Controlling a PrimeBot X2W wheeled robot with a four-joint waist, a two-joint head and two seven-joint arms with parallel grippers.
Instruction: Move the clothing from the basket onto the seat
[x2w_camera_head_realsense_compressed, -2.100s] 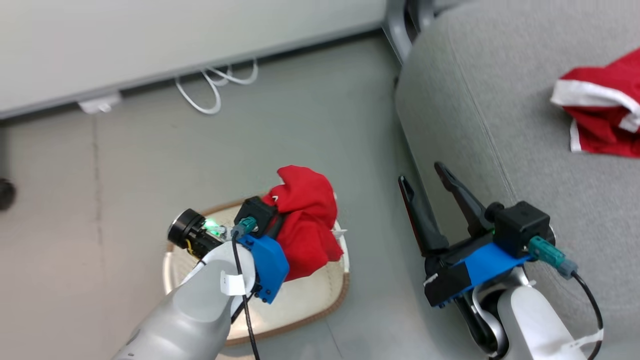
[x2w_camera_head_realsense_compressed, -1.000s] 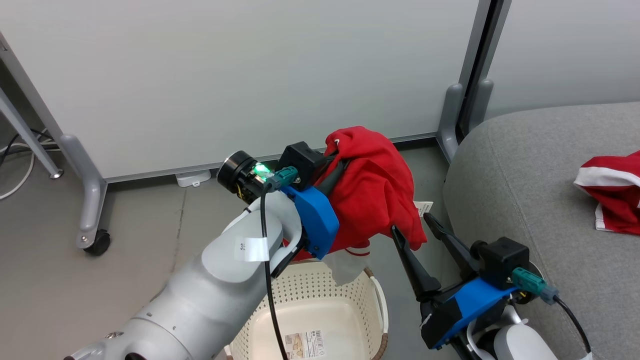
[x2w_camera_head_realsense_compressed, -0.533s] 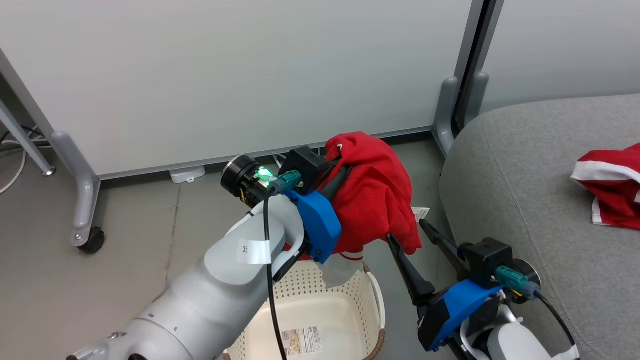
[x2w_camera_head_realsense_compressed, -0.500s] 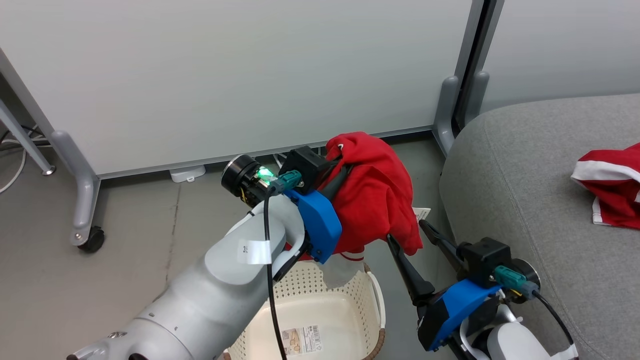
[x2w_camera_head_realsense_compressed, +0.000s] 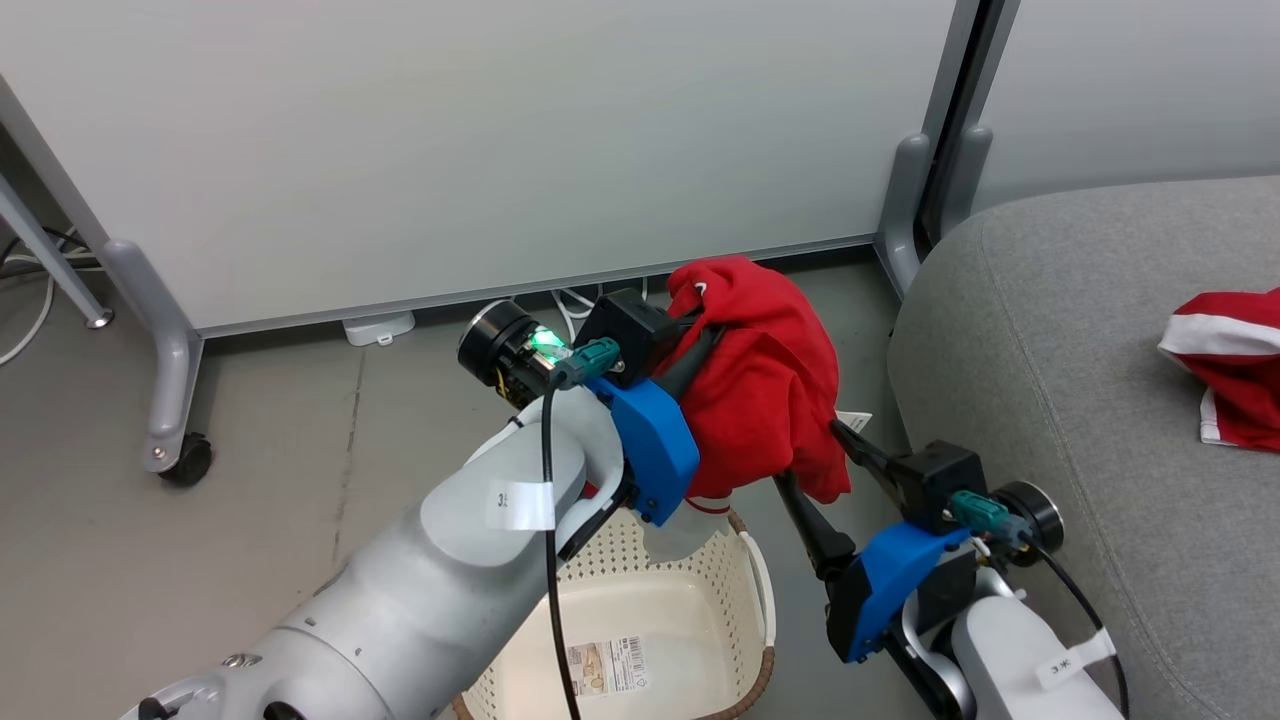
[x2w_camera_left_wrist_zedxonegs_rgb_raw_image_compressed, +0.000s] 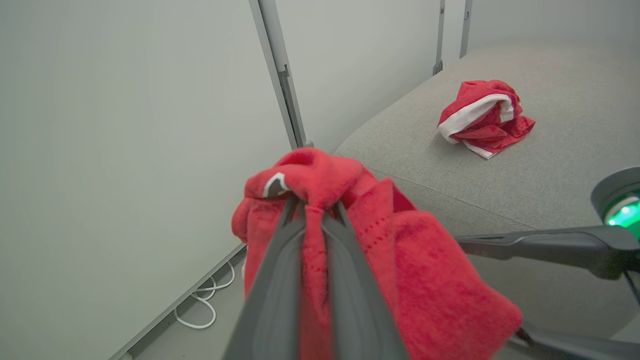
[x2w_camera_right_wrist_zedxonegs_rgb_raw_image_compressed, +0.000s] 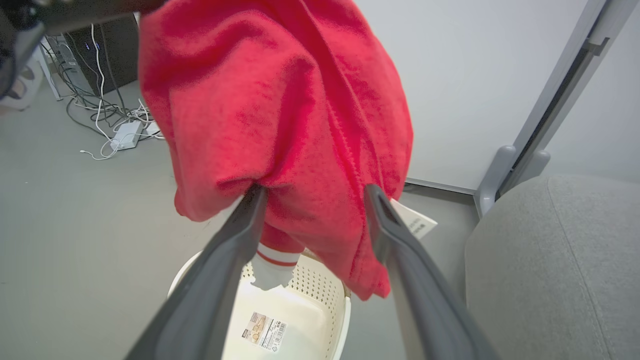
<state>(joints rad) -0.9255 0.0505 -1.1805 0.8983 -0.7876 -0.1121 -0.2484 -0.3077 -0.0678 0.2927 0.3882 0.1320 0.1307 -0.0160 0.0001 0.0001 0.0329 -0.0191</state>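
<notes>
The grey seat (x2w_camera_head_realsense_compressed: 1050, 330) bears one crumpled red-and-white garment (x2w_camera_head_realsense_compressed: 1225, 370). Beside it on the floor (x2w_camera_head_realsense_compressed: 250, 520) stands the cream basket (x2w_camera_head_realsense_compressed: 757, 600). Above the basket hangs a second red garment (x2w_camera_head_realsense_compressed: 765, 400), pinched tight by the left gripper (x2w_camera_left_wrist_zedxonegs_rgb_raw_image_compressed: 314, 210); the right gripper (x2w_camera_right_wrist_zedxonegs_rgb_raw_image_compressed: 316, 192) stands spread at the cloth's lower edge
</notes>
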